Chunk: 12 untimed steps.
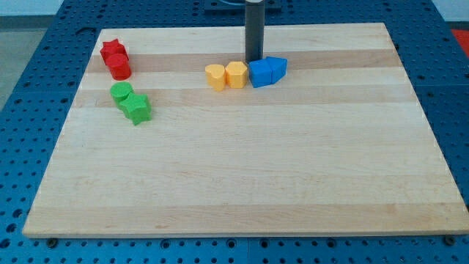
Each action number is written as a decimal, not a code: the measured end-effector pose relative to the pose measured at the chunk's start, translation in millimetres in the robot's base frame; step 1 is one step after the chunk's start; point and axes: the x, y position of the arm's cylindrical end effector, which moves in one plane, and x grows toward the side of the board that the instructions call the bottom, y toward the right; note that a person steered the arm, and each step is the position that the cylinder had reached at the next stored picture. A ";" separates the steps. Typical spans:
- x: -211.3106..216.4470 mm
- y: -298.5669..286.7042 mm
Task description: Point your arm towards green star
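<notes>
The green star (137, 108) lies at the view's left on the wooden board (242, 176), touching a green cylinder (121, 93) just above and left of it. My tip (254, 59) is at the view's top centre, right behind a blue cube (261, 73) and far to the right of the green star. The rod rises straight up out of the view.
A red star (112, 50) and a red cylinder (120, 67) sit at the upper left. Two yellow blocks (215, 76) (236, 74) stand in a row with the blue cube and a blue wedge-like block (278, 68). Blue perforated table surrounds the board.
</notes>
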 end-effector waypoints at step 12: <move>39.5 -196.1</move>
